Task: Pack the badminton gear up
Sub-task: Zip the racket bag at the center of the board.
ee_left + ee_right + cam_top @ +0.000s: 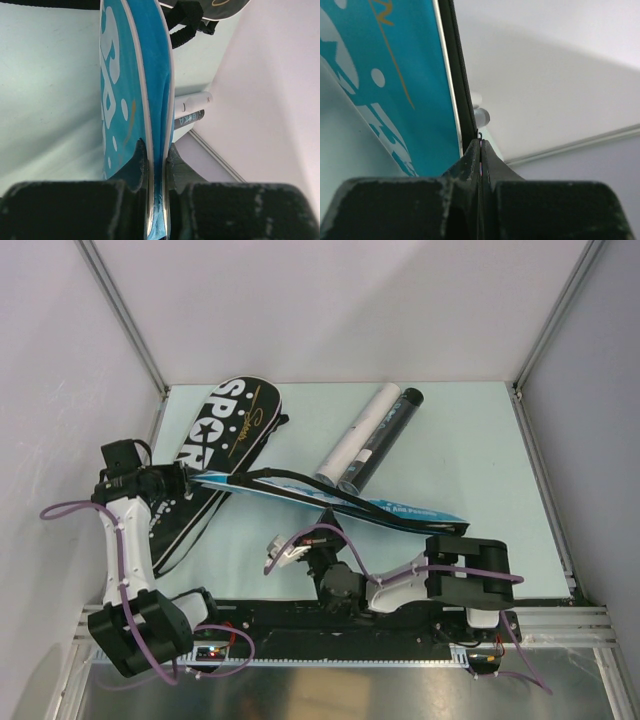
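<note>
A blue "SPORT" cover hangs edge-up across the middle of the table. My left gripper is shut on its left end, and the blue fabric with white piping is pinched between the fingers. My right gripper is shut at the cover's black zip edge. A small black zip pull sits right at its tips. The black "SPORT" cover lies flat at the back left. A white tube and a black tube lie side by side behind the blue cover.
Grey enclosure walls with aluminium posts close in the table on three sides. The blue cover's own black strap runs along it. A black rail runs along the near edge by the arm bases.
</note>
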